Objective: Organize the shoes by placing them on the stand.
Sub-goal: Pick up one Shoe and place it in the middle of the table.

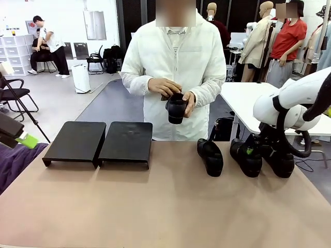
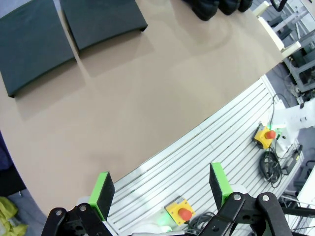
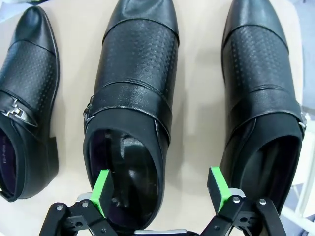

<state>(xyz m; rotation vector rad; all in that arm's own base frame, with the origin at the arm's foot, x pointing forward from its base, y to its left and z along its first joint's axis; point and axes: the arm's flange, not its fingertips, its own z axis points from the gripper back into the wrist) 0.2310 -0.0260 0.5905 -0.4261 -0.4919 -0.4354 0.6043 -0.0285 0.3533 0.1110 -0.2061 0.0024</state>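
Observation:
A person across the table holds one black shoe in both hands at waist height. Three more shoes stand on the table at the right: left, middle and right. My right gripper hangs open just above the middle shoe. One pad is over its opening, the other over the gap toward the right shoe. The stand, two black panels, sits bare at the far left. My left gripper is open and holds nothing, out past the table's near left edge.
My right arm reaches in over the table's right end. A white table stands behind the person. Below the table's edge lie a slatted floor panel and yellow emergency-stop boxes. Purple cloth lies at the left.

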